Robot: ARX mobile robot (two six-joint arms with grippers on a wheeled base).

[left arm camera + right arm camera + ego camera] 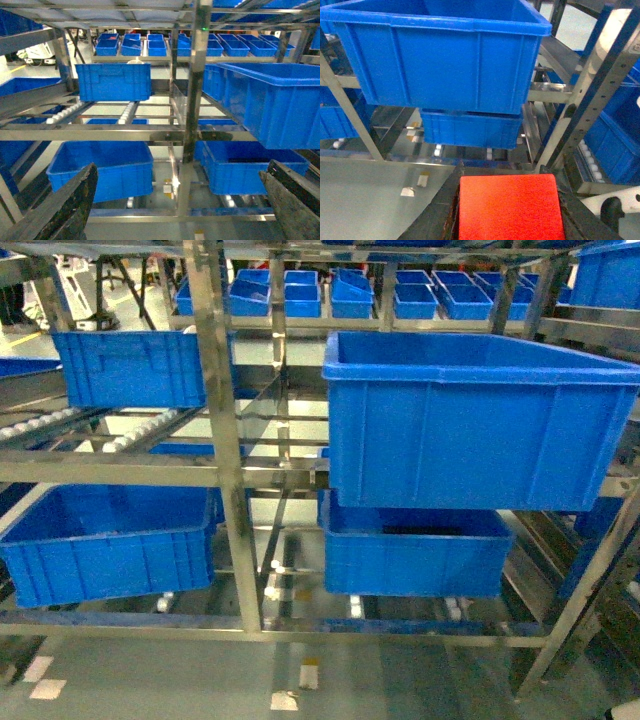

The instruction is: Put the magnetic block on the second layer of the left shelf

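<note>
The magnetic block [510, 207] is a flat red square that fills the bottom of the right wrist view. My right gripper [509, 176] is shut on it, one dark finger along each side. It hangs in front of the right bay, below a large blue bin [440, 55]. My left gripper [180, 172] is open with nothing between its fingers [75, 200]. It faces the left shelf [120, 472], whose roller layer carries a blue bin [128, 368] and whose lower layer holds another bin [105, 540]. Neither gripper shows in the head view.
A steel upright [225, 440] divides the left bay from the right. The right bay holds a large blue bin [470, 420] above a smaller one [415, 555]. Rows of small blue bins [350, 295] stand at the back. A perforated post [590, 90] rises at the right.
</note>
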